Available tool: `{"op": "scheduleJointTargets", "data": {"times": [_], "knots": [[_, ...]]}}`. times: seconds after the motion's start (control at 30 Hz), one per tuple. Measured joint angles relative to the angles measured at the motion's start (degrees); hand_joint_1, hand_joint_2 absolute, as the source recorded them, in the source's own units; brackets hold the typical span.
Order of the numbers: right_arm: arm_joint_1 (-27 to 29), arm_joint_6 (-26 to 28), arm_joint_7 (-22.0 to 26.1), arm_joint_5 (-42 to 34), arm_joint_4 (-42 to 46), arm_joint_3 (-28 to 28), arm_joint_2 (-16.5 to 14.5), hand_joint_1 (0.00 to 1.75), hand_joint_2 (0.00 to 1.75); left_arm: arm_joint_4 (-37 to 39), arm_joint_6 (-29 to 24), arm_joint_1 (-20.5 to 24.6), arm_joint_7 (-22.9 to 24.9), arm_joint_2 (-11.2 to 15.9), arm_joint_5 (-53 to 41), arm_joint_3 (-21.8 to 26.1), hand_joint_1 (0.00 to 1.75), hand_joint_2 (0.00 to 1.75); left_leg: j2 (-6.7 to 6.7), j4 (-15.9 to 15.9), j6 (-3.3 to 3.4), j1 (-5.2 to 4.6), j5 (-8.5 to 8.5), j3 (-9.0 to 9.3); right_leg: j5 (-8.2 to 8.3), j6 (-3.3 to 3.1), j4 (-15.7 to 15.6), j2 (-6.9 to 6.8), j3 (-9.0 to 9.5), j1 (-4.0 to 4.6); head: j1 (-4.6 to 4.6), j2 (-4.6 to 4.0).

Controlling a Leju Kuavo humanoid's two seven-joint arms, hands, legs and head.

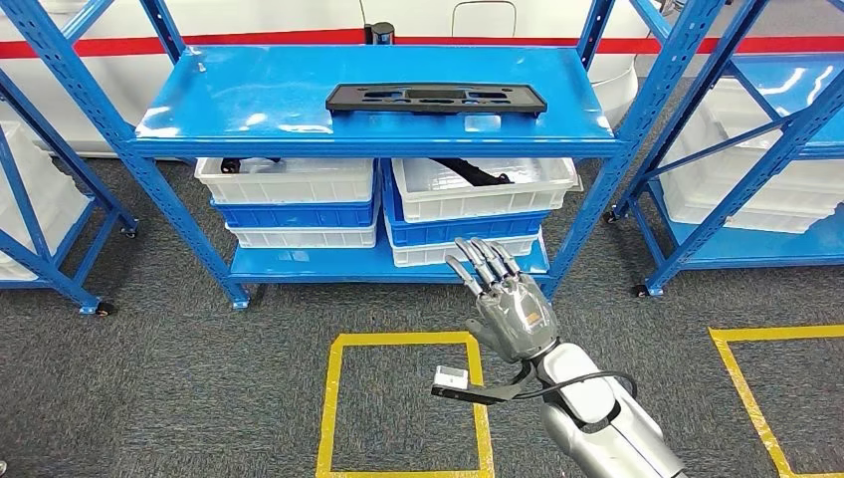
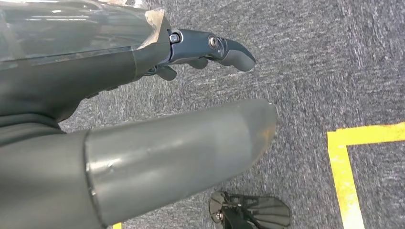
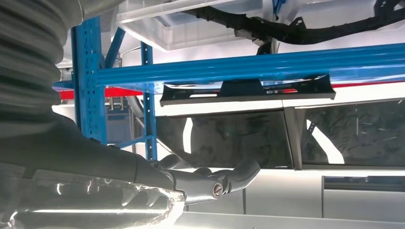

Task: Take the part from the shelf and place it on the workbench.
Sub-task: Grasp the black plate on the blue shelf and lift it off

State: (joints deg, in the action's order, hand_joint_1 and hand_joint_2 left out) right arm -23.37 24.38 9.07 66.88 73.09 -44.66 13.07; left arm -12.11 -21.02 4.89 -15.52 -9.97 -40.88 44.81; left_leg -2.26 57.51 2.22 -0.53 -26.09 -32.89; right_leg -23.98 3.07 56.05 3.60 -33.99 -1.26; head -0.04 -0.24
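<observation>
My right hand (image 1: 513,309) rises from the lower right of the head view, its fingers (image 1: 485,261) straight, spread and holding nothing. My left hand (image 2: 210,50) hangs over the carpet, fingers loosely apart and empty too. Beyond and above my right fingers, upper centre of frame, the black part (image 1: 436,99) lies flat on the top blue shelf (image 1: 249,100), long axis running left to right. My right hand is plainly nearer.

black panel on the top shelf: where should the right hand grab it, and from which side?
Probably the near long edge of the black panel, around its middle, approached from the front. It lies flat and long across the blue shelf, its near edge toward the front lip. The right hand is in front, lower, holding nothing.
</observation>
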Motion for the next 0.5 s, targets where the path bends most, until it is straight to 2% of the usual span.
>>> {"op": "scheduleJointTargets", "data": {"times": [0.23, 0.3, 0.37, 0.43, 0.5], "knots": [[0.2, 0.0, -0.3, 0.7, 0.0, 0.6, 0.1, 0.0, 1.75, 0.0, 0.9, 0.0, -0.3, 0.1, -0.8, 0.0, 0.0, 0.0, 0.01, 0.2, 0.34, -0.43, -0.14, -0.03, 0.09, 0.33, -0.1, 0.02, -0.02, -0.48, -0.01, 0.0], [0.3, 0.0, -0.4, 0.9, 0.0, 0.8, 0.1, 0.0, 1.75, 0.0, 1.0, 0.0, -0.2, 0.1, -0.9, 0.0, 0.0, 0.0, 0.07, 0.1, 0.68, -0.53, -0.17, -0.06, 0.33, 0.76, 0.0, 0.13, 0.04, -0.68, -0.05, 0.0], [0.5, 0.0, -0.3, 1.0, 0.0, 1.0, 0.2, 0.0, 1.75, 0.0, 1.0, 0.0, -0.1, 0.1, -0.7, 0.0, 0.0, 0.0, 0.24, -0.2, 1.35, -0.38, -0.29, 0.19, 0.52, 1.22, 0.6, 0.01, -0.1, -0.66, -0.04, 0.0], [0.5, 0.0, 0.2, 1.1, 0.0, 1.1, 0.2, 0.0, 1.75, 0.0, 0.8, 0.0, -0.2, 0.1, -0.2, 0.2, 0.0, 0.0, 0.67, -0.4, 2.02, -0.16, -0.42, 0.66, -0.8, 0.99, 3.5, -1.28, -1.5, -0.48, 0.22, -0.01], [0.2, 0.0, 0.8, 0.9, 0.0, 1.1, 0.1, 0.0, 1.75, 0.1, 0.6, -0.1, -0.3, 0.1, 0.1, 0.5, 0.0, 0.0, 1.28, -0.4, 2.29, -0.14, -0.51, 0.87, -3.97, 0.38, 10.5, -2.58, -5.16, -0.34, 0.58, -0.02]]}}
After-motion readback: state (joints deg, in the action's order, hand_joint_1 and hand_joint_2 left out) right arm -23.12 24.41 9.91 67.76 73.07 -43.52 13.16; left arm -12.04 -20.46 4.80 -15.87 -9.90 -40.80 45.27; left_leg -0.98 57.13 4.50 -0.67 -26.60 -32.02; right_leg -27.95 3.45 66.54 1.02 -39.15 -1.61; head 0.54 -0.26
